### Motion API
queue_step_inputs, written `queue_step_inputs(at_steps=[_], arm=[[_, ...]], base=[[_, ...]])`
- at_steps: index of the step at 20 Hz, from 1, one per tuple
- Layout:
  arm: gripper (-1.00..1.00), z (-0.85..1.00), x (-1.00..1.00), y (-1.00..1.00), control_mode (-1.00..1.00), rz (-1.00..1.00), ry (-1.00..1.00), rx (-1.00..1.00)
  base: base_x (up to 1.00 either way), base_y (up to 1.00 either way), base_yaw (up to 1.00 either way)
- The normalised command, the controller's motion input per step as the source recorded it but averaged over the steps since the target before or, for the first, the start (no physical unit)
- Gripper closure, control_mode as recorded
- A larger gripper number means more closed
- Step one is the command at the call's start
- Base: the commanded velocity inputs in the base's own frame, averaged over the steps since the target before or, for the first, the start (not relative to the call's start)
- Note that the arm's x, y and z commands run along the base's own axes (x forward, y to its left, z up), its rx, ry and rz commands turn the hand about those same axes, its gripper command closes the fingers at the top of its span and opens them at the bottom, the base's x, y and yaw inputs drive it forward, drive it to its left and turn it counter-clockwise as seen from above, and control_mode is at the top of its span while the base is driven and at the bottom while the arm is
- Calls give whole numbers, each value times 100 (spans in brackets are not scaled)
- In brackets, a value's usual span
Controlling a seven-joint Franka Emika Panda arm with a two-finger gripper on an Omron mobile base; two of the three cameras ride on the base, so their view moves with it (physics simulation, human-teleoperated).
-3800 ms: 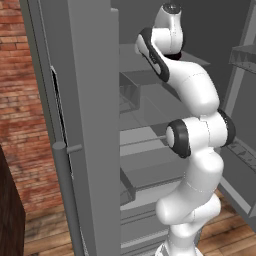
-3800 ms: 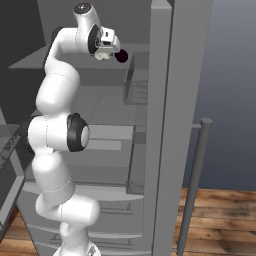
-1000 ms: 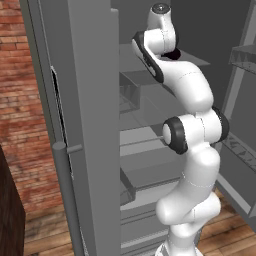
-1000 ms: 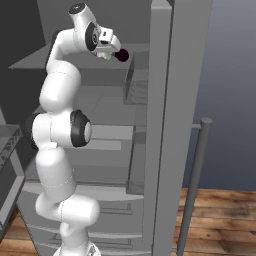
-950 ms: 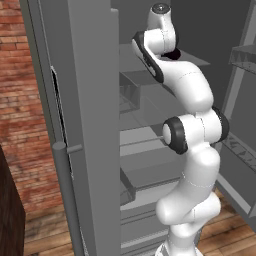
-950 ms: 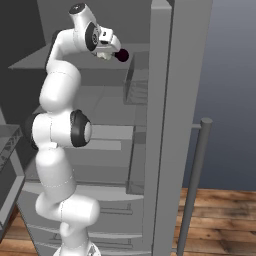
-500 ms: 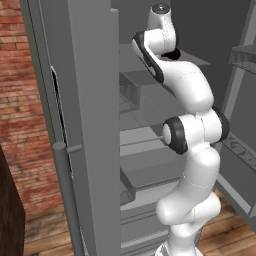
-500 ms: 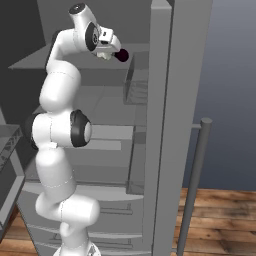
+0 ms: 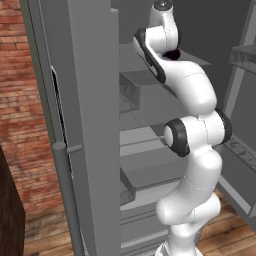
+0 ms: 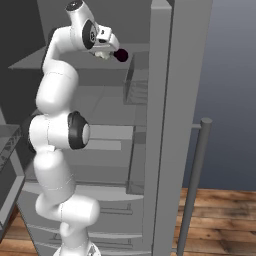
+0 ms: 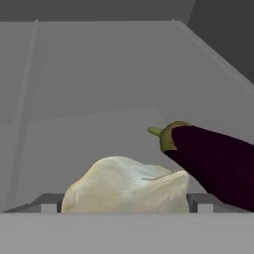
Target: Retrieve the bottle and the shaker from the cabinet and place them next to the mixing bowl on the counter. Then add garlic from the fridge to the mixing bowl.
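With the garlic step in hand inside the tall grey fridge (image 9: 90, 125), the two-finger gripper (image 11: 124, 202) is closed on the pale, lumpy garlic bulb (image 11: 126, 184), holding it; beside it lies a dark purple aubergine (image 11: 213, 161). Next, I'd say: keep hold and lift clear.

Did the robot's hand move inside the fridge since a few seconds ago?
Yes. In the right base view the gripper now sits slightly higher against the fridge door edge, with the eggplant beside it.

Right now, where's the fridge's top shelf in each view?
Left base view: top shelf at upper right, just past the arm's top.
Right base view: shelf at upper left, running behind the arm.
Hand view: shelf is the grey floor under the garlic.
Shared landmark: the eggplant lying on it, in right base and hand views.
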Motion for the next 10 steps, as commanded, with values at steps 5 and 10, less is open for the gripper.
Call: queue_step_inputs(at_steps=[5, 10], arm=[[100, 12, -100, 2, -100, 8, -1, 5], [100, 8, -100, 2, -100, 9, -1, 8]], base=[[0, 0, 0], [0, 0, 0]])
